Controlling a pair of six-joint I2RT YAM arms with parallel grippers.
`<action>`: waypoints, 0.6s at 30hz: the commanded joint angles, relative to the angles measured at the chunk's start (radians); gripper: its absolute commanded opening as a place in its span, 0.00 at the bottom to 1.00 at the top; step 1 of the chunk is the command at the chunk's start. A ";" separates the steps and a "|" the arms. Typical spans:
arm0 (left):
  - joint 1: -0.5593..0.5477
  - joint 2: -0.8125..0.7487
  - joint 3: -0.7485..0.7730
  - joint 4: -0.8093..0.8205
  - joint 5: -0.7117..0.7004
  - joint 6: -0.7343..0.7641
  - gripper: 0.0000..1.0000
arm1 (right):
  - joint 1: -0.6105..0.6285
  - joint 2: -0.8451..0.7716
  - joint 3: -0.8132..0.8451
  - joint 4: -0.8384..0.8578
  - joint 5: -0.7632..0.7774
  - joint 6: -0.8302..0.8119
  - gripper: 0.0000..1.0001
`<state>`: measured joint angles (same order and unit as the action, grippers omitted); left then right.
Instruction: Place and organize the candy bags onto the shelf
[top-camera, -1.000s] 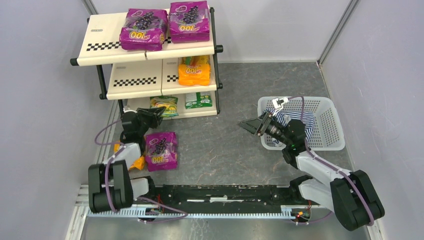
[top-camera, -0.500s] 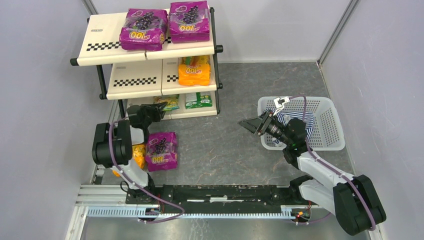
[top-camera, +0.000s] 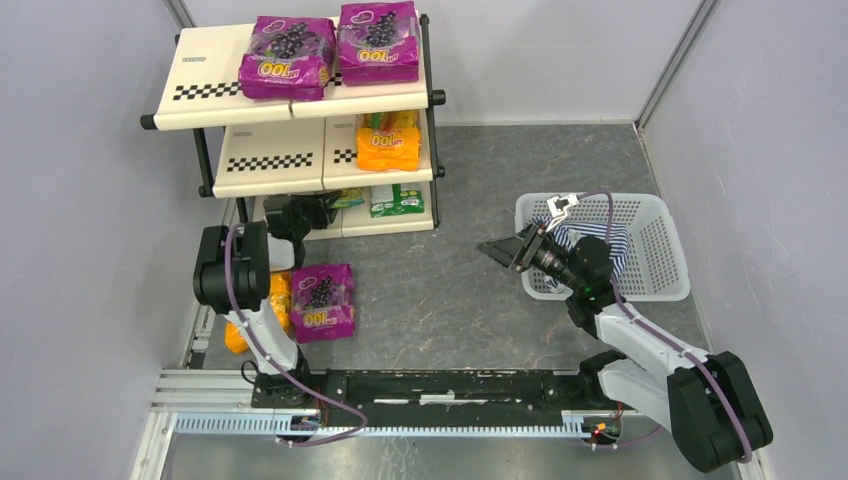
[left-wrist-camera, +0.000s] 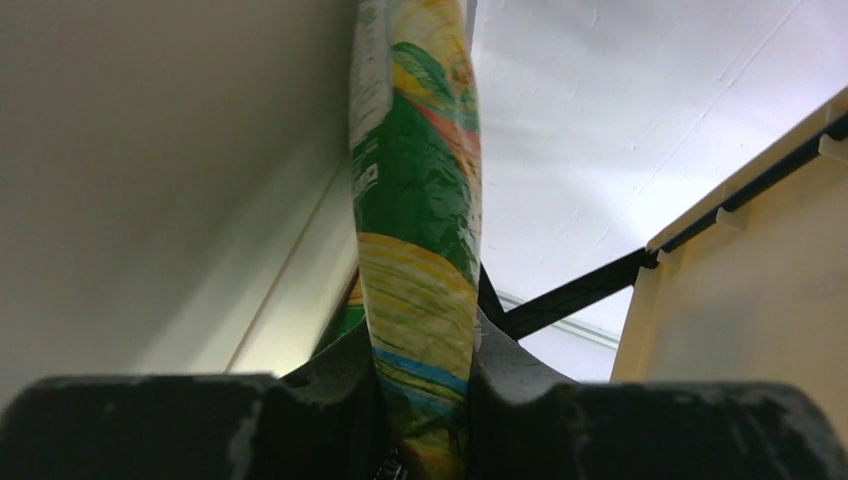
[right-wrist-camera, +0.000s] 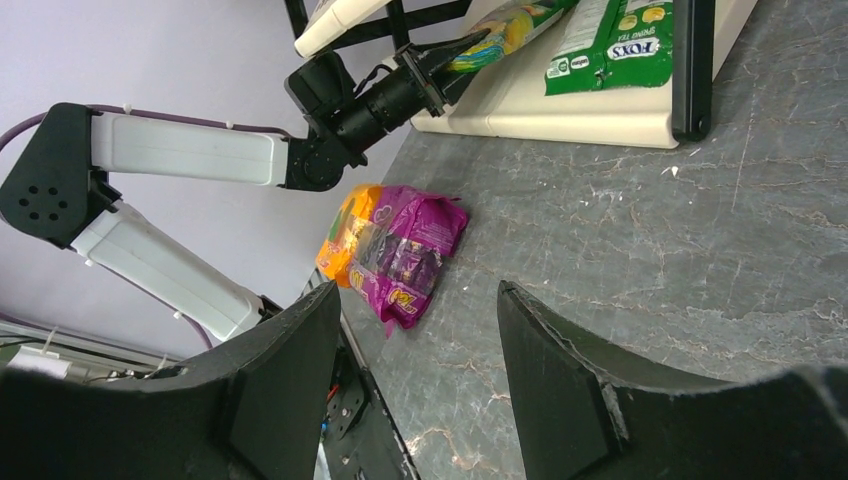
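Observation:
My left gripper (top-camera: 322, 207) is shut on a green fruit-printed candy bag (left-wrist-camera: 418, 230) and holds it inside the bottom tier of the shelf (top-camera: 270, 162); the bag also shows in the right wrist view (right-wrist-camera: 505, 25). Another green bag (top-camera: 397, 200) lies on that tier. An orange bag (top-camera: 389, 142) sits on the middle tier, two purple bags (top-camera: 287, 58) (top-camera: 378, 40) on top. A purple bag (top-camera: 322, 301) and an orange bag (top-camera: 279, 300) lie on the floor by the left arm. My right gripper (top-camera: 497, 250) is open and empty above the floor.
A white mesh basket (top-camera: 652, 245) with a blue-white striped cloth (top-camera: 600, 240) stands at the right, just behind my right wrist. Grey walls close in on both sides. The black shelf post (right-wrist-camera: 692, 65) stands at the shelf's front corner.
My left gripper has moved away from me, carrying the green bag from in front of the shelf into its bottom tier. The right arm has hardly moved.

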<state>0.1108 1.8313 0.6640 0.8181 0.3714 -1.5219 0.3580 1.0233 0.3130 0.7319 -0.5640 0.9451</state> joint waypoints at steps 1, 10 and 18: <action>0.001 0.023 0.028 -0.003 -0.052 -0.003 0.23 | -0.003 -0.020 0.024 0.012 0.007 -0.024 0.66; -0.004 0.096 0.081 0.061 -0.015 -0.041 0.27 | -0.002 -0.036 0.018 -0.002 0.010 -0.026 0.65; -0.004 0.037 0.040 -0.008 0.013 -0.030 0.55 | -0.002 -0.040 0.013 -0.016 0.014 -0.030 0.65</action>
<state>0.1089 1.9198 0.7170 0.8150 0.3519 -1.5295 0.3580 0.9993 0.3130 0.7128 -0.5591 0.9363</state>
